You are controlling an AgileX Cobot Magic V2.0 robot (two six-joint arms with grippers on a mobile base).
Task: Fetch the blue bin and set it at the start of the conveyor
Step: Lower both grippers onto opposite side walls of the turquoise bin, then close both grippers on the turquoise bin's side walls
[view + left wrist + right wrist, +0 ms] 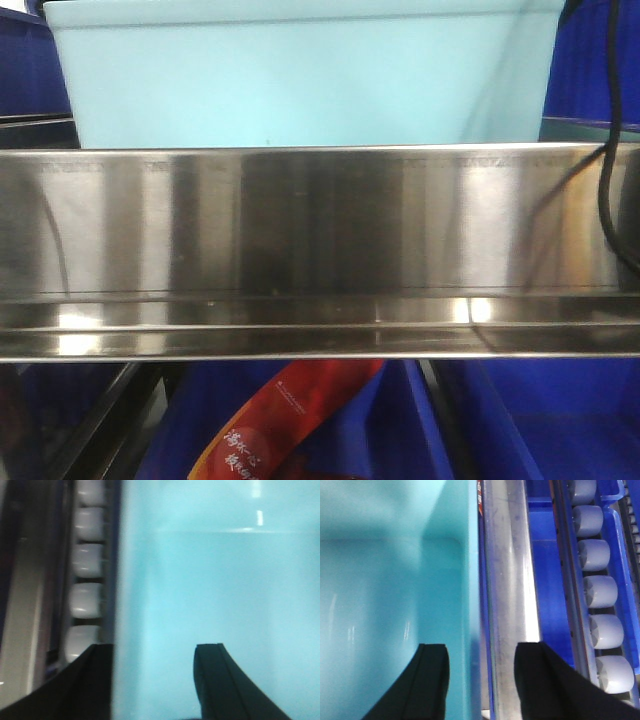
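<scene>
Front view: the one blue bin (300,80) fills the top of the picture, just behind the shiny front lip of the stainless-steel shelf (320,230), which hides its base. Dark royal-blue bins (540,420) show at both upper corners and under the shelf. One red packet (290,420) with pale print lies below the shelf. One black cable (608,120) hangs down at the right. Only dark bits of both grippers show here, at the bin's top left and right edges.

Left wrist view, blurred: the left jaws are spread wide and astride the blue bin's side wall. One of the two black fingers (225,685) is over the inside of the bin. The other is outside and close against the wall, though I cannot tell whether it touches. They clamp nothing. Five white rollers (85,600) run in a row beside the bin.

Right wrist view: the right jaws are likewise spread wide and released, astride the opposite wall with a gap on each side. One black finger (432,680) is inside the bin and the other is over a steel rail (507,580). Six grey rollers (600,591) line the right edge.
</scene>
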